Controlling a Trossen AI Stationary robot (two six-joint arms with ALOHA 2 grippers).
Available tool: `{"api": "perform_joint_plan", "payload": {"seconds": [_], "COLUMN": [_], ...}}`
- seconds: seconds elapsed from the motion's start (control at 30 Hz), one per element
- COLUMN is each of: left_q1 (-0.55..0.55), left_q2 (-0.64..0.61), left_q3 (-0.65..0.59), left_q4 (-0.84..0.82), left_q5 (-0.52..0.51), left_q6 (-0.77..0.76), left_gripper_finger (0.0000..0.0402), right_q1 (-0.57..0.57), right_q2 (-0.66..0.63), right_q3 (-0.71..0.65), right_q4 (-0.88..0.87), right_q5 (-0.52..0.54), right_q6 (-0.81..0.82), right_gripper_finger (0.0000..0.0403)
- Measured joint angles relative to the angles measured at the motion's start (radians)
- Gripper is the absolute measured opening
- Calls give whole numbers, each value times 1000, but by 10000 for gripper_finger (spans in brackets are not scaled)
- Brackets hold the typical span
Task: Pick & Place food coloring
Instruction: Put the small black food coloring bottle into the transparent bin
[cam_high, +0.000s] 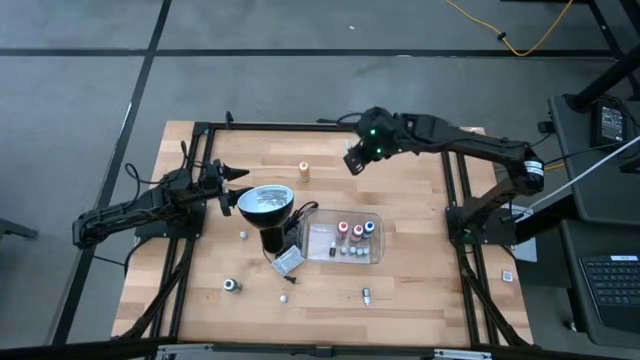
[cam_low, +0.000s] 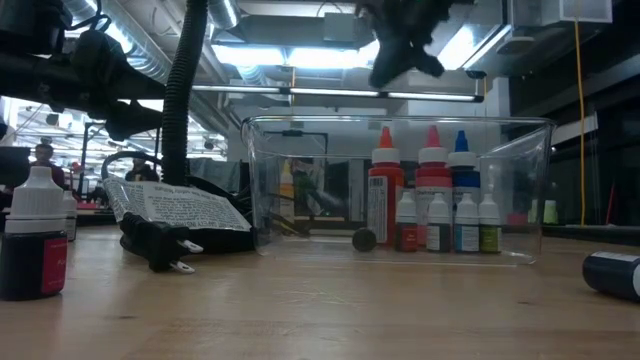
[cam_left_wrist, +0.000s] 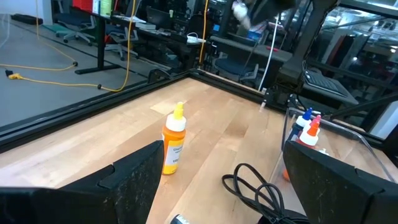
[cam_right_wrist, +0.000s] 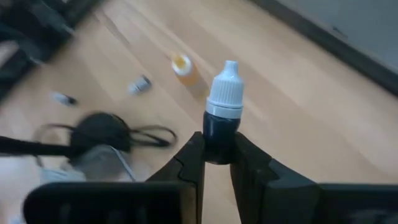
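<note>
While the left gripper (cam_high: 240, 174) waits spread, the right gripper (cam_right_wrist: 217, 155) pinches a dark white-capped bottle (cam_right_wrist: 222, 115) above the table (cam_high: 420, 290).

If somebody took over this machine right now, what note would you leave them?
Right gripper: shut on a dark bottle with a white cap, held in the air above the table's far side.
Left gripper: open, empty, by the lamp.
Done: several bottles stand in the tray.
Left: an orange bottle and a few small ones on the table.
</note>
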Motion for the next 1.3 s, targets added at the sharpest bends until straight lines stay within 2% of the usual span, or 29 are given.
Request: {"api": "perform_joint_plan", "payload": {"seconds": [0.4,0.77,0.9,1.07,1.3], "left_q1": [0,0,0,0,0], "left_q2": [0,0,1,42,251], "left_q3": [0,0,4,141,451], "left_q4": [143,269,313,246,78], "left_q5": [-2,-34,-25,-12,5], "left_q6": [-129,-178,-255,-168,-30], "left_gripper_finger": [322,322,322,322,322], "right_q1": [18,33,33,33,33], "right_q2": [-1,0,0,0,0], "right_q3": [230,255,255,255,254], "right_q4": [21,33,33,33,100], "right_q5": [51,77,78,78,46], "right_q6": [1,27,27,20,-64], "right_gripper_finger": [57,57,57,57,57]}}
